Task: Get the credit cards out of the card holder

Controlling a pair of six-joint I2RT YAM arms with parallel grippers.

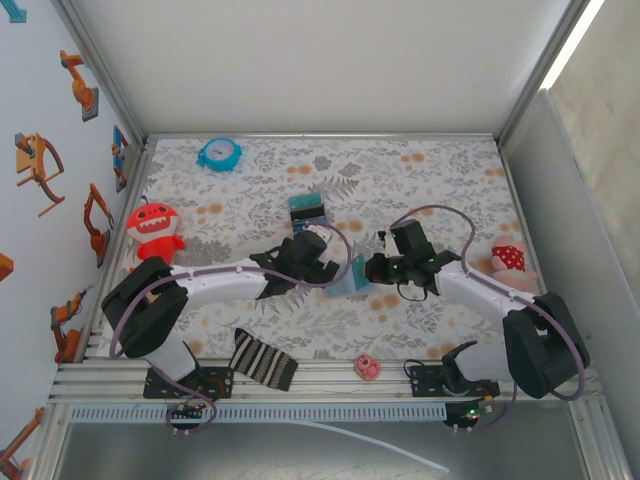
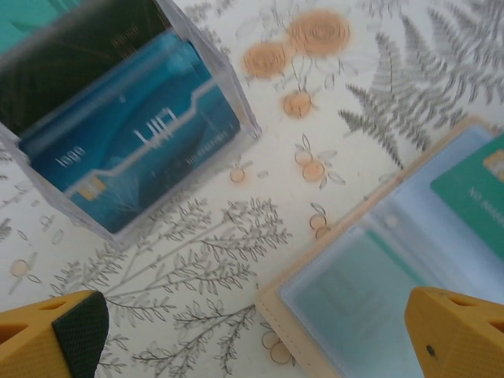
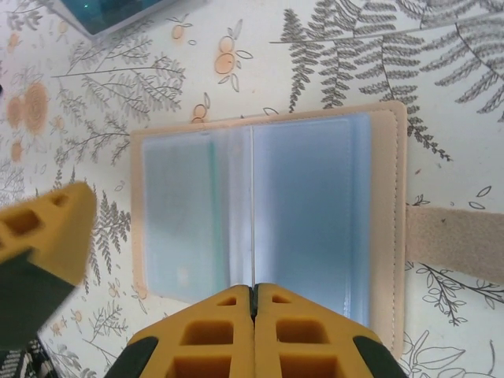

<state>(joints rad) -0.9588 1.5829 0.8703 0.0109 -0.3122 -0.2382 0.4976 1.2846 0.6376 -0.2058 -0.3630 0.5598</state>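
**Top view.** The left claw (image 1: 318, 262) and the right claw (image 1: 380, 268) faced each other at mid-frame over the floral cloth (image 1: 420, 180). The holder (image 1: 348, 277) sat between them, with a green card at the right claw's tips. The opening of either claw could not be read at this size. A clear box (image 1: 308, 208) of cards stood just above the left claw. A blue clock (image 1: 218, 153) lay at the upper left and a red plush (image 1: 152, 226) at the left edge. A second plush (image 1: 508, 257) sat at the right edge. A striped cloth (image 1: 262, 359) and a small pink item (image 1: 367, 367) lay near the lower edge.

**Left wrist view.** The left claw (image 2: 252, 342) stood wide open and held nothing, with one yellow fingertip (image 2: 47, 331) at the lower left corner and the other at the lower right. The clear box (image 2: 134, 134) filled the upper left and showed a blue card (image 2: 142, 150) at its front. The holder (image 2: 370, 283) lay open at the lower right, with a green card (image 2: 472, 189) projecting at the right edge.

**Right wrist view.** The holder (image 3: 307, 213) lay open at centre frame, its two pale blue panels inside a tan rim. A tan strap (image 3: 457, 240) ran off to the right. The right claw (image 3: 253, 327) was closed at the lower centre. Its tips held a card, seen edge-on as a thin white line, at the lower edge. A yellow fingertip (image 3: 43, 228) of the left claw showed at the left edge, clear of the holder.
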